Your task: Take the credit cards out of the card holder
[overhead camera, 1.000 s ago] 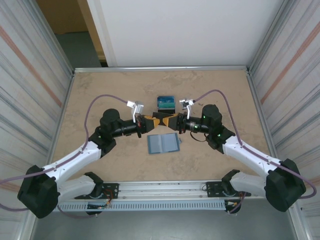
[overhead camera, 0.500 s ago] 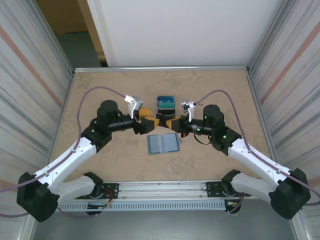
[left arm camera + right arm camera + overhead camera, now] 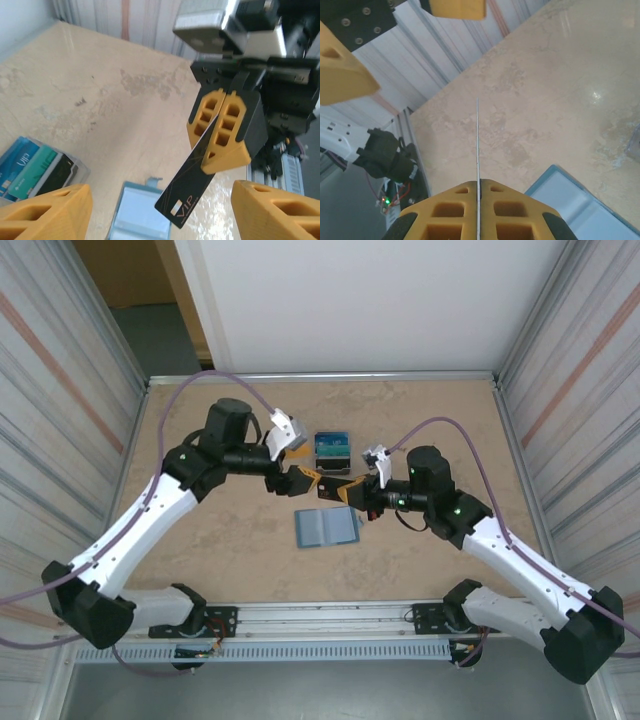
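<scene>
The card holder [image 3: 327, 528] lies open and flat on the table, its pale blue pockets facing up [image 3: 140, 215]. Well above it my right gripper [image 3: 343, 490] is shut on a black credit card [image 3: 187, 192] printed "VIP". In the right wrist view that card [image 3: 478, 140] is edge-on, a thin line between the pressed fingers [image 3: 455, 210]. My left gripper [image 3: 303, 478] hovers open a little to the left of the card, touching nothing. Its yellow fingers [image 3: 45, 212] stand wide apart on either side of the hanging card.
A small dark stand [image 3: 331, 447] with blue and teal cards [image 3: 30, 167] in it sits just beyond the grippers. Raised metal rails [image 3: 320, 376] border the tan tabletop, and striped walls close in left and right. Both arms' cables arc above the table.
My left gripper opened, let go of the black card and drew back up. The right gripper kept the card and shifted slightly right.
</scene>
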You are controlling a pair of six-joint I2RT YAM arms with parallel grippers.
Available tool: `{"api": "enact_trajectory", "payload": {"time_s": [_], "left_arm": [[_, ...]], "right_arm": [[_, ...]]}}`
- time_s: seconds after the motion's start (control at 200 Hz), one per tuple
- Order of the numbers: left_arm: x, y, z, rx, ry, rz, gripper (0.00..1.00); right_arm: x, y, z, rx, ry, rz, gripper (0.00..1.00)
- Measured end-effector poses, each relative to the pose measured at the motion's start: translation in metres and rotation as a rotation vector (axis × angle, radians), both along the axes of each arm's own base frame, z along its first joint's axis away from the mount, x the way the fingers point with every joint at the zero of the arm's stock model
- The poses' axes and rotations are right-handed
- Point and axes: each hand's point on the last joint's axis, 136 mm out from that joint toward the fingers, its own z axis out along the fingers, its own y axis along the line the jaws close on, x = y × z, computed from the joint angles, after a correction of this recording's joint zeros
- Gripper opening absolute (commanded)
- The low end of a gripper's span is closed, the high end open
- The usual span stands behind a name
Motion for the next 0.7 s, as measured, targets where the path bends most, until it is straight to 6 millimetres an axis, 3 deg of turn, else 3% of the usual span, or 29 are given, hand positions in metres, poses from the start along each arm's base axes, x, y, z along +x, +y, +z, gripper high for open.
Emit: {"api": "enact_trajectory", "payload": {"time_s": [0.15,0.376,0.591,0.651,0.702], "left_arm": [[-0.006,-0.008,-0.018,0.068,0.024,-0.092,0.71],[-0.019,-0.025,-0.039,0.129,0.056,-0.232,0.48],[-0.028,-0.033,-0.052,0.166,0.088,-0.311,0.00],[-0.030,-0.033,-0.054,0.171,0.093,-0.323,0.00],[-0.029,-0.033,-0.054,0.171,0.089,-0.326,0.00]], "right_arm": [[-0.004,0.001,0.001,-0.003,-0.006,0.027,0.00],[-0.006,0.009,-0.006,-0.022,0.011,0.089,0.00],[-0.007,0.010,-0.009,-0.038,0.021,0.106,0.00],[-0.007,0.010,-0.011,-0.046,0.018,0.108,0.07],[-0.007,0.010,-0.011,-0.048,0.016,0.107,0.20]]}}
